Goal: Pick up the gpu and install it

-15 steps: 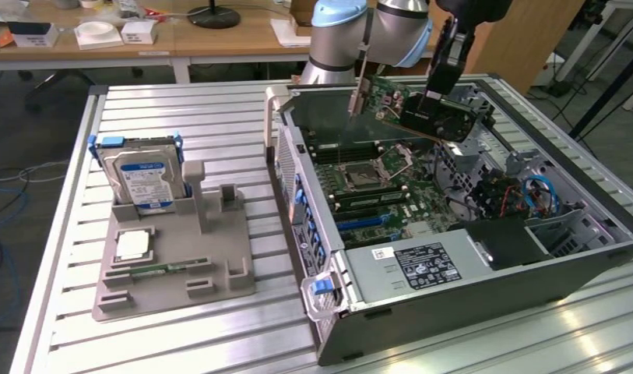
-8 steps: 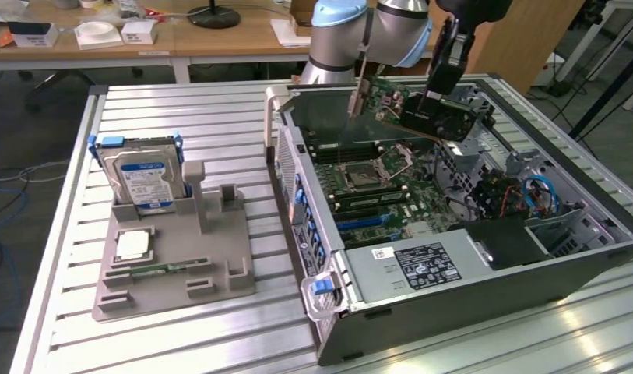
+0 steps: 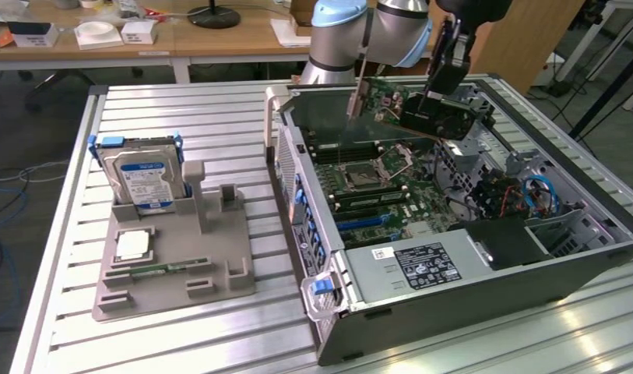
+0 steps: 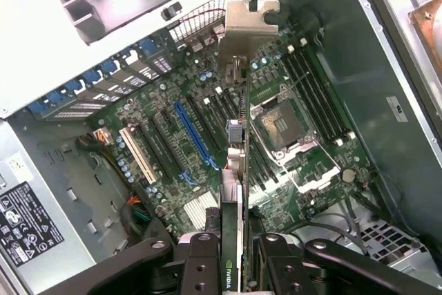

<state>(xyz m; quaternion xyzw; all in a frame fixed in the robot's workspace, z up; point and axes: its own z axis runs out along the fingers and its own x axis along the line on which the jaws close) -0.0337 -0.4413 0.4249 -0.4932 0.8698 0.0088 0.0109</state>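
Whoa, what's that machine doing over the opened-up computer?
A robot arm has its fingers closed on the gpu, a green card with a metal bracket, and holds it in the air above the open computer case. The card hangs over the motherboard, not yet seated in any slot. A hard drive and a memory stick sit on a grey holder beside the case.

Robotics lab or test bench. Evidence: an open black metal desktop computer case [image 3: 472,304] lies on a ribbed aluminium slat table [image 3: 191,109]. A silver-and-blue jointed robot arm [image 3: 347,31] rises just behind the case. A grey plastic parts fixture [image 3: 176,245] sits beside the case on the same table. Light wooden office desks [image 3: 244,39] stand beyond it.
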